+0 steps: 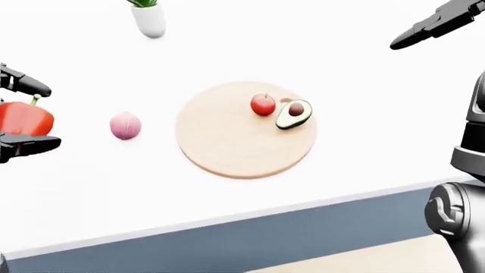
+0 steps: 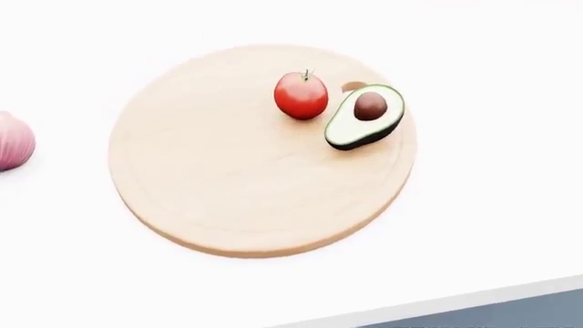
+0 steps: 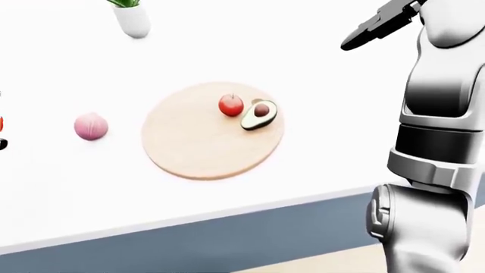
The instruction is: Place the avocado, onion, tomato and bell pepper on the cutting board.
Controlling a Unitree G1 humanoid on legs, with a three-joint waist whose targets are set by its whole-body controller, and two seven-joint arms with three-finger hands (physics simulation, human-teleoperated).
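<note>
A round wooden cutting board (image 1: pixel 227 148) lies mid-table. On its upper right part sit a red tomato (image 2: pixel 301 96) and a halved avocado (image 2: pixel 364 116) with its pit showing, close together. The pinkish onion (image 1: pixel 125 125) rests on the white table left of the board. At the left edge of the left-eye view is the red bell pepper (image 1: pixel 25 118); my left hand (image 1: pixel 52 116) has dark fingers above and below it, spread, with small gaps showing. My right hand (image 1: pixel 428 25) hangs high at the top right, fingers stretched out and empty.
A white pot with a green plant (image 1: pixel 149 18) stands at the top of the table. The table's near edge (image 1: pixel 250 215) runs across the lower part, with a blue-grey face below. My right arm's grey body (image 3: pixel 432 142) fills the right side of the right-eye view.
</note>
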